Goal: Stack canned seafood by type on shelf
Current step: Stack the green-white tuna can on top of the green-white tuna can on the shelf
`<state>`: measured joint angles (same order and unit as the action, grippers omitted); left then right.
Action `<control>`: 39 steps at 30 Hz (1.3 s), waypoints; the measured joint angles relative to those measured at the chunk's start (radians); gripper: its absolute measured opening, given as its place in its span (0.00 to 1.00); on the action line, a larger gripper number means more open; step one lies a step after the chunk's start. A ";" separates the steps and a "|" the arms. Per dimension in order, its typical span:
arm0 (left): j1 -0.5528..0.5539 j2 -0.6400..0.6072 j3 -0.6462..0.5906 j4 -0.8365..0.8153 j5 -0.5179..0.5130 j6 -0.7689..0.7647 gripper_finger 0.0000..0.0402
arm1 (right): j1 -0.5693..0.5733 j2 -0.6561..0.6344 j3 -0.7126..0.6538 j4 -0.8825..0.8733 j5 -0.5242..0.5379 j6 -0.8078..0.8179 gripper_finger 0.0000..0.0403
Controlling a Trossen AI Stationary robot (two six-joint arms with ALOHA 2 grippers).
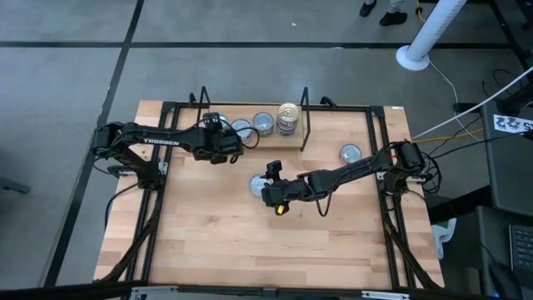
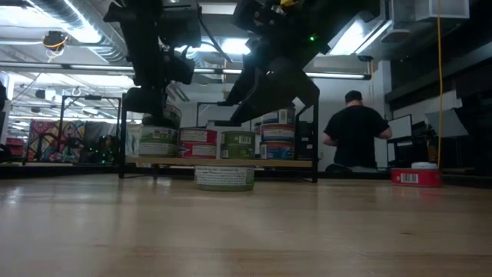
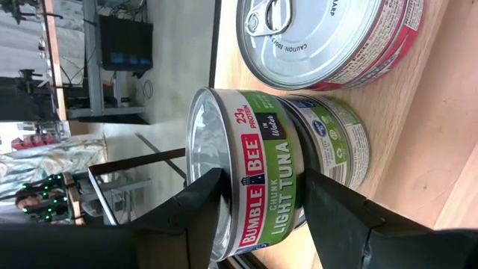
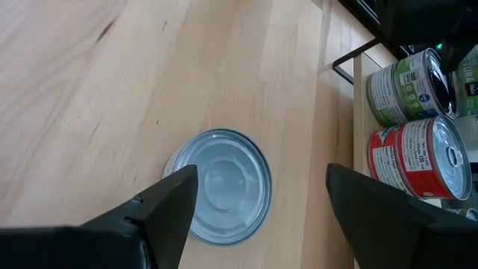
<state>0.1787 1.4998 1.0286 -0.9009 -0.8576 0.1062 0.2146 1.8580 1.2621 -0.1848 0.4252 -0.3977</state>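
Tins on the wire shelf [image 1: 304,117], both arms over the table.

At the shelf's left end the left gripper [image 3: 261,205] holds a green tin [image 3: 250,179] reading "Bumble Bee Chunk Light Tuna in Water", set on another green tin [image 3: 336,138]; beside it a red tin [image 3: 328,37]. Mid-table, the right gripper [image 4: 254,205] hangs fingers wide above a lone silver-lidded tin [image 4: 220,187]. Far right sits another tin [image 1: 351,153].
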 joint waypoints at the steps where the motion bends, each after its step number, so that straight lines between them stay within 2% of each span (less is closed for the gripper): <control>1: 0.000 0.000 0.000 0.000 0.000 0.000 0.44 | 0.000 0.000 0.000 0.000 0.000 0.000 0.74; 7: 0.000 0.000 0.000 0.000 0.000 -0.050 0.45 | 0.000 0.000 0.000 0.000 0.000 0.000 0.74; 18: -0.002 0.001 0.000 -0.010 0.015 -0.081 0.58 | 0.000 0.000 0.000 0.000 0.000 0.000 0.74; 24: -0.002 0.001 0.000 -0.096 0.028 -0.060 0.58 | 0.000 0.000 0.000 0.000 0.000 0.000 0.74; 39: 0.004 0.001 0.000 -0.063 0.010 -0.081 0.59 | 0.000 0.000 0.000 -0.001 0.000 0.000 0.74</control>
<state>0.1827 1.5005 1.0286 -0.9636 -0.8476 0.0251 0.2146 1.8581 1.2617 -0.1863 0.4252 -0.3977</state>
